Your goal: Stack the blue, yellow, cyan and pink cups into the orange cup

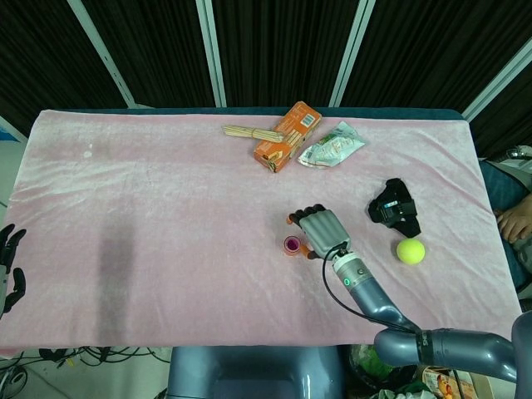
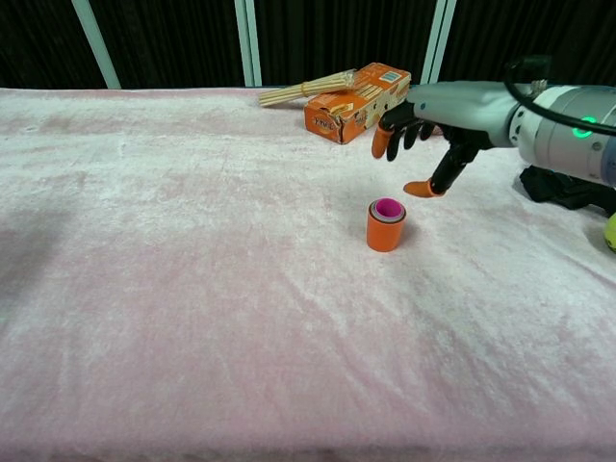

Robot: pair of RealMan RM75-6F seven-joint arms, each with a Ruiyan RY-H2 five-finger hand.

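The orange cup [image 2: 386,226] stands upright near the middle of the pink cloth, seen from above as the orange cup [image 1: 292,246]. The pink cup [image 2: 389,208] is nested inside it, only its rim showing; other cups inside are hidden. My right hand [image 2: 423,125] hovers above and to the right of the cup, fingers spread, holding nothing. From overhead, my right hand [image 1: 322,232] lies just right of the cup, apart from it. My left hand [image 1: 10,268] hangs at the far left edge, off the table, fingers apart and empty.
An orange box [image 1: 288,135] with wooden sticks [image 1: 251,132] lies at the back, a foil packet [image 1: 331,145] beside it. A black object [image 1: 395,205] and a yellow-green ball [image 1: 411,250] sit to the right. The table's front edge is well below the cup.
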